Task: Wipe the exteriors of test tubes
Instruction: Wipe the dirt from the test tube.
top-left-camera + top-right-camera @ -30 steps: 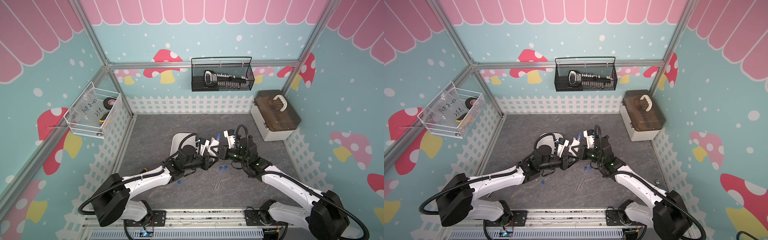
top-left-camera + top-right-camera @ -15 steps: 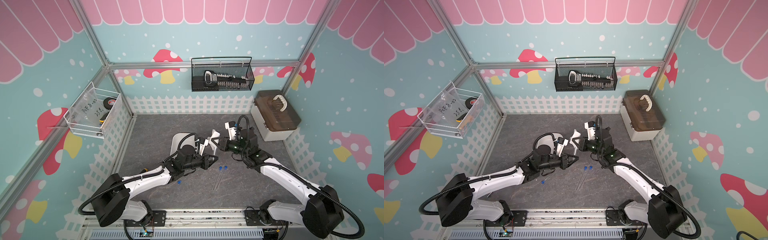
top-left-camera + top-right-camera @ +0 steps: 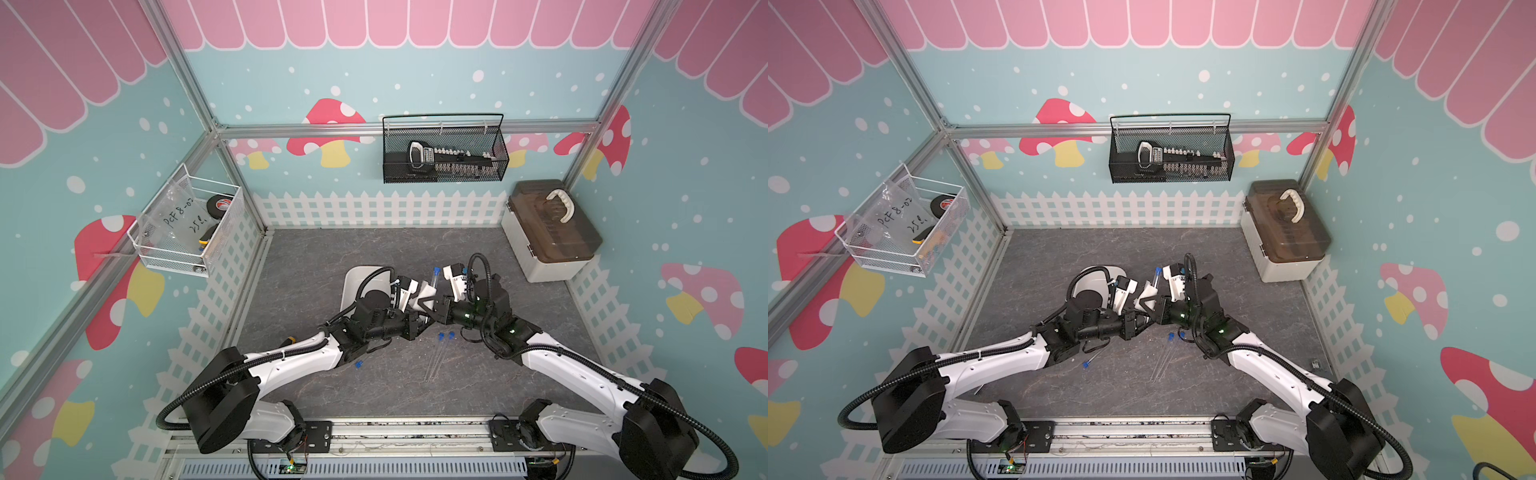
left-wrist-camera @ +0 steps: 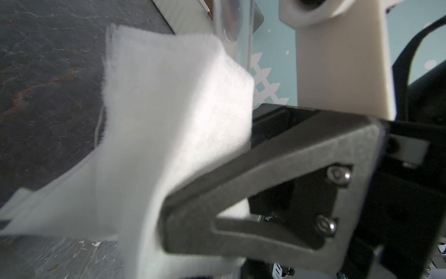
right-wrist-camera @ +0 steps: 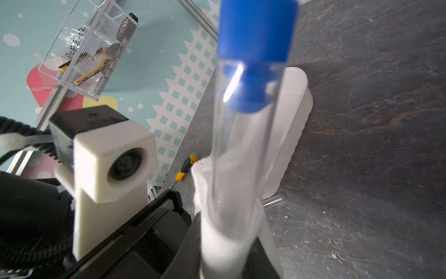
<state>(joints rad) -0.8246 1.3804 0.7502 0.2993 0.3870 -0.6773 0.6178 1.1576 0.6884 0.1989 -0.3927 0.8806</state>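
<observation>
Cloth hides the lower end of the blue-capped test tube.

Left arm and right arm stretched forward, converging inward; left gripper clamped tight, right gripper pinched narrow, tips nearly meeting.

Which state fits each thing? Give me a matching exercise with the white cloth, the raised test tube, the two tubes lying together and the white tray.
Things: 1 white cloth; 2 raised test tube; 3 two tubes lying together; 4 white tray.
States: A side by side on the grey mat; B held in the left hand; C partly covered by the left arm; D wrapped around a tube.
Pairs: 1-D; 2-B; 3-A; 4-C.
</observation>
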